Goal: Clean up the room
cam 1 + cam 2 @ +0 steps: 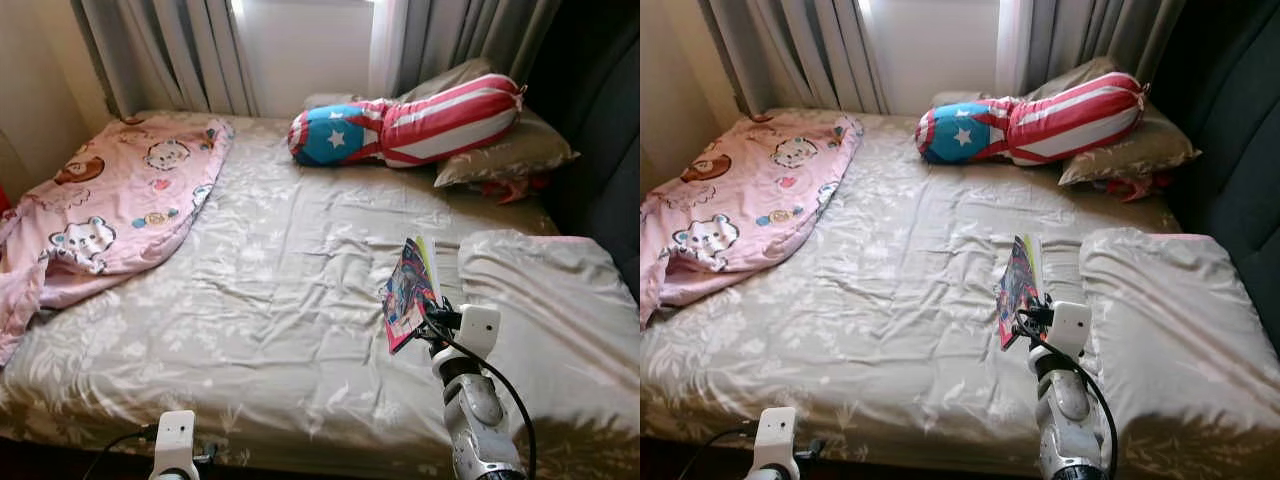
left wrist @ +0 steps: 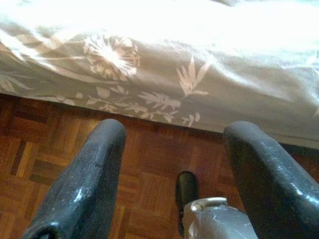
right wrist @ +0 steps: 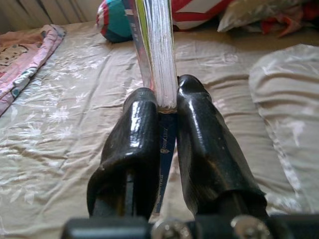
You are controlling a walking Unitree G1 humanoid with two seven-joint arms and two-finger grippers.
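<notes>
- So the right gripper (image 1: pixel 428 318) is out over the bed (image 1: pixel 270 300), roughly 4 o'clock from the middle of the mattress, and it's pinching a thin, colourful book (image 1: pixel 408 292) by its lower edge.
- The right wrist view makes it obvious: both black fingers (image 3: pixel 137 134) are squeezed against the book's (image 3: pixel 158 45) page block, one on each side. The book stands up on edge and sticks out past the fingertips.
- The book is lifted off the sheet, tilted a bit, cover facing the robot's left.
- Left gripper (image 2: pixel 172 164) hangs low at about 7 o'clock, near the closest side edge of the bed. Its fingers (image 2: pixel 84 184) are spread wide with nothing between them, over a wooden parquet floor (image 2: pixel 149 164), with the floral sheet draping down right ahead.
- On the bed: a pink cartoon-print blanket (image 1: pixel 110 210) bunched up around 10 o'clock, spilling over the left edge.
- A bolster (image 1: pixel 410 125) in red-and-white stripes with a blue starred end lies up at 1 o'clock, resting on a beige pillow (image 1: pixel 510 150) by the curtains (image 1: pixel 170 50).
- Another pillow (image 1: pixel 540 290) in the same floral fabric as the sheet sits at 3 o'clock, just beside the held book.
- Something red (image 1: pixel 510 188) peeks out under the beige pillow, can't tell what it is.
</notes>
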